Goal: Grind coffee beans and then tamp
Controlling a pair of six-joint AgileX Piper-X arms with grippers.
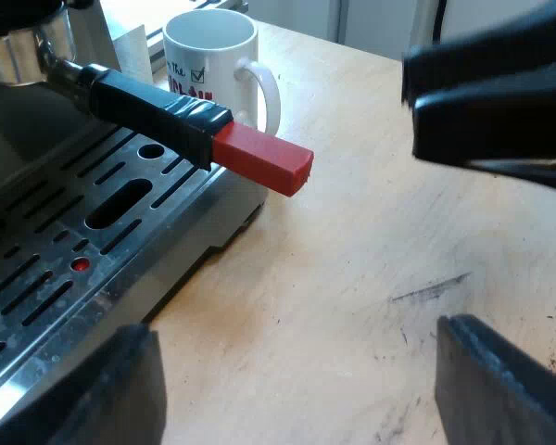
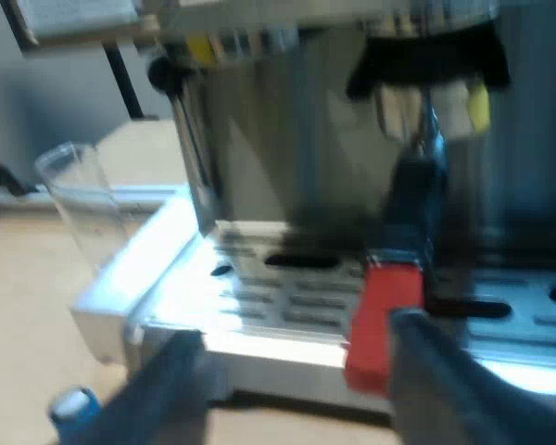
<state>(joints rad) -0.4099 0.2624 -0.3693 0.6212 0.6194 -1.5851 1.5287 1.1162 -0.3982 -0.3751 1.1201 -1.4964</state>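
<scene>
Left gripper: my left gripper hangs low over the bare wooden table, just off the machine's front edge. Its jaws are spread wide with nothing between them.
Right gripper: my right gripper faces the machine's front, down at tray height, jaws spread apart. The red end sits between them, close to one finger. I cannot tell whether it touches.
Metal holder: the metal holder is seated up in the front of the espresso machine. Its dark handle juts out above the drip tray, and the red end reaches past the tray's edge.
Mug: a white mug with printed lettering stands upright on the table just beside the machine, beyond the handle.
Measuring glass: a clear measuring glass stands upright at the machine's side, near the tray's corner.
Tamper: a blue tamper stands on the table near one finger of my right gripper, apart from the machine.
</scene>
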